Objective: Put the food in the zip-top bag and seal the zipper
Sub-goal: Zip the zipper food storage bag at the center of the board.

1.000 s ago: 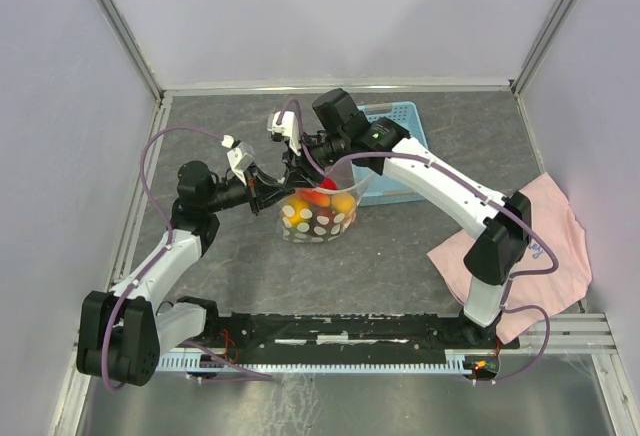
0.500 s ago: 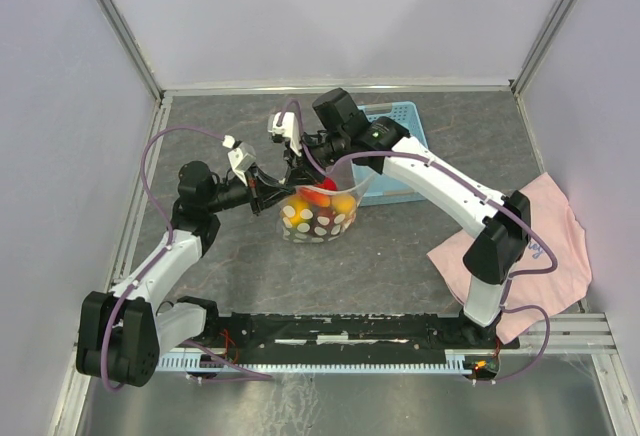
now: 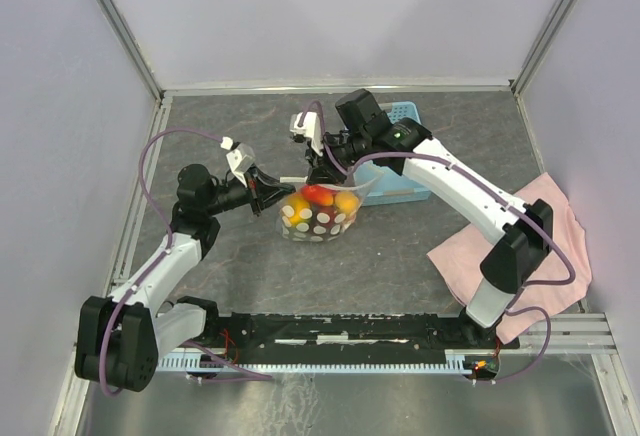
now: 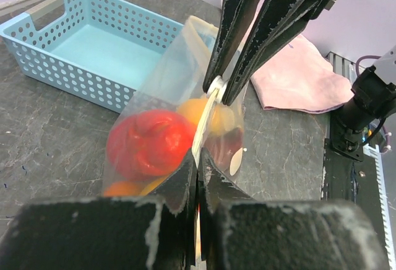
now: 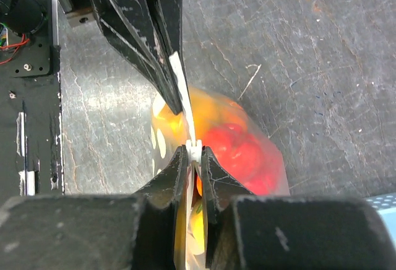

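Observation:
The zip-top bag (image 3: 320, 218), clear with white dots, stands on the dark table and holds the food: a red piece (image 4: 145, 143), orange pieces (image 4: 197, 110) and a dark purple one (image 4: 228, 141). My left gripper (image 3: 279, 194) is shut on the left end of the zipper (image 4: 205, 121); its jaws (image 4: 199, 161) meet on the strip. My right gripper (image 3: 323, 173) is shut on the zipper further along, at a small white slider (image 5: 193, 148). In the right wrist view its tips (image 5: 193, 153) pinch the strip, with the red food (image 5: 238, 152) beside them.
A light blue basket (image 3: 403, 168) stands right behind the bag and looks bare inside in the left wrist view (image 4: 86, 41). A pink cloth (image 3: 535, 231) lies at the right, under the right arm. Grey walls stand on three sides.
My right gripper has slid to the right along the zipper, away from the left gripper. The left gripper holds its end of the bag in place.

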You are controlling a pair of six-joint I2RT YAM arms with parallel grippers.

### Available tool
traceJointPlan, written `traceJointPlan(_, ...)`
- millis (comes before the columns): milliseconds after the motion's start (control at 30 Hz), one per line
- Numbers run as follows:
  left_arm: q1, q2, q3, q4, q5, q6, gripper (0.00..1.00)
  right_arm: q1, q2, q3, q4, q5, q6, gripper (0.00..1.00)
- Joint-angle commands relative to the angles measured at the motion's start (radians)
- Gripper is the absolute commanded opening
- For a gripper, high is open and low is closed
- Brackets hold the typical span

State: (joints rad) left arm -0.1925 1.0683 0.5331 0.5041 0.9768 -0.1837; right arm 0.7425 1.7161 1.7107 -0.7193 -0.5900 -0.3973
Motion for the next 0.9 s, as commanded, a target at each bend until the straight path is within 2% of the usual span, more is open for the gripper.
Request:
traceJointPlan(0, 0.006, -0.033, -0.012, 0.037, -0.052, 0.048, 0.03, -0.03, -0.073, -0.023, -0.008, 0.068, -0.021, 0.02)
traceJointPlan(567, 0.007, -0.054, 0.002, -0.037, -0.371, 0.021, 0.03, -0.065, -0.161, -0.125, 0.034, 0.133, 0.053, 0.02)
traceJointPlan(867, 0.008, -0.124, -0.012, -0.053, -0.629, -0.074, 0.03, -0.066, -0.218, -0.186, 0.057, 0.164, 0.105, 0.02)
